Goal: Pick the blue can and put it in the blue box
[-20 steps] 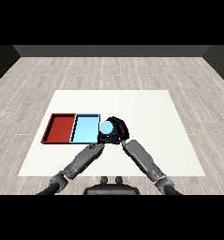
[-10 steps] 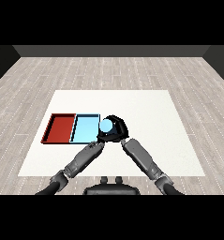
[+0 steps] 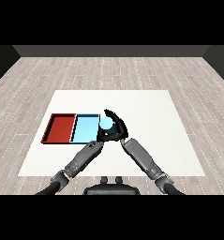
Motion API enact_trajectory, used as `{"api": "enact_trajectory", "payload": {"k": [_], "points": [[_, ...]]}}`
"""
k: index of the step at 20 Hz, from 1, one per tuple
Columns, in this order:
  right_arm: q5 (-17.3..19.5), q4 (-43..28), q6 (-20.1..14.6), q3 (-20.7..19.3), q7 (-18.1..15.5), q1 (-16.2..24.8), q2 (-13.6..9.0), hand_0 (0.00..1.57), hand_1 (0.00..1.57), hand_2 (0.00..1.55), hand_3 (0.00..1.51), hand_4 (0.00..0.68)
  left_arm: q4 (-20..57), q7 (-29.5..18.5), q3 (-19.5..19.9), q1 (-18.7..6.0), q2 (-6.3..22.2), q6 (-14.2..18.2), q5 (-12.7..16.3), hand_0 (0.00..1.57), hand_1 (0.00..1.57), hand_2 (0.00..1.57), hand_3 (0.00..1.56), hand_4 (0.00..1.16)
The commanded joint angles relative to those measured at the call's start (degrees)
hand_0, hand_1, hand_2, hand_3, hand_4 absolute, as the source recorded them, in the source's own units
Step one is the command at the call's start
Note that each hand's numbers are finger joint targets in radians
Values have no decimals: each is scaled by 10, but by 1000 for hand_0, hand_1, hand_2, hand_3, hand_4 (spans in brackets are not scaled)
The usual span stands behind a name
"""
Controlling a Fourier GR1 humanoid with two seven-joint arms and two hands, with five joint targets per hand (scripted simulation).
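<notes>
a: what does the head view show?

b: a flat white table [image 3: 146, 112] on a pale grey plank floor [image 3: 62, 70]. two shallow rectangular trays lie on it with their long sides touching: a red tray [image 3: 62, 127] on the left and a light blue tray [image 3: 86, 127] on the right, each with thin raised walls and a smooth floor.

a: and the blue can?

b: the blue can [image 3: 107, 123] shows as a smooth, pale blue rounded shape just beside the blue tray's right wall, close to that edge. i cannot tell whether it rests on the table or is lifted.

a: what about the hands?

b: the right hand [image 3: 115, 127] is glossy black, its fingers curled round the can, one arching over the top. its grey, jointed forearm runs down to the lower right. the left hand [image 3: 100, 138] sits low, right against the right hand at the tray's near right corner; it is small and dark there, so i cannot tell how it is posed.

a: what is hidden?

b: the can's lower part and right side sit behind the right hand's fingers, and the left forearm overlaps the blue tray's near corner.
</notes>
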Motion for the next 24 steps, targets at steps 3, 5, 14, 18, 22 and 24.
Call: {"api": "enact_trajectory", "payload": {"k": [3, 5, 14, 18, 22, 24], "points": [[37, -56, -5, 7, 16, 61, 11, 0, 0, 0, 0, 0, 10, -13, 10, 1, -7, 2, 6, 1571, 1571, 1571, 1490, 1146], [20, -19, 6, -66, 7, 15, 7, 0, 0, 0, 0, 0, -50, 15, -2, 45, 5, 11, -36, 1571, 1571, 1571, 1493, 1149], [-85, -163, 96, -151, -9, 89, -51, 0, 0, 0, 0, 0, -53, -19, 39, 62, 13, 13, -19, 1571, 1571, 1571, 1487, 1144], [-119, -203, 121, -196, -38, 128, -64, 0, 0, 0, 0, 0, -10, -1, 84, 8, 37, 7, -25, 1571, 1571, 1568, 1468, 1139], [-121, -269, 101, -217, -17, 195, -76, 0, 0, 0, 0, 0, -13, 12, 100, 22, 62, 11, -43, 1571, 1571, 1563, 1476, 1150], [-140, -268, 135, -233, -27, 236, -90, 0, 0, 0, 0, 0, -15, 15, 122, 29, 101, -18, -36, 1571, 1571, 1562, 1470, 1145]]}}
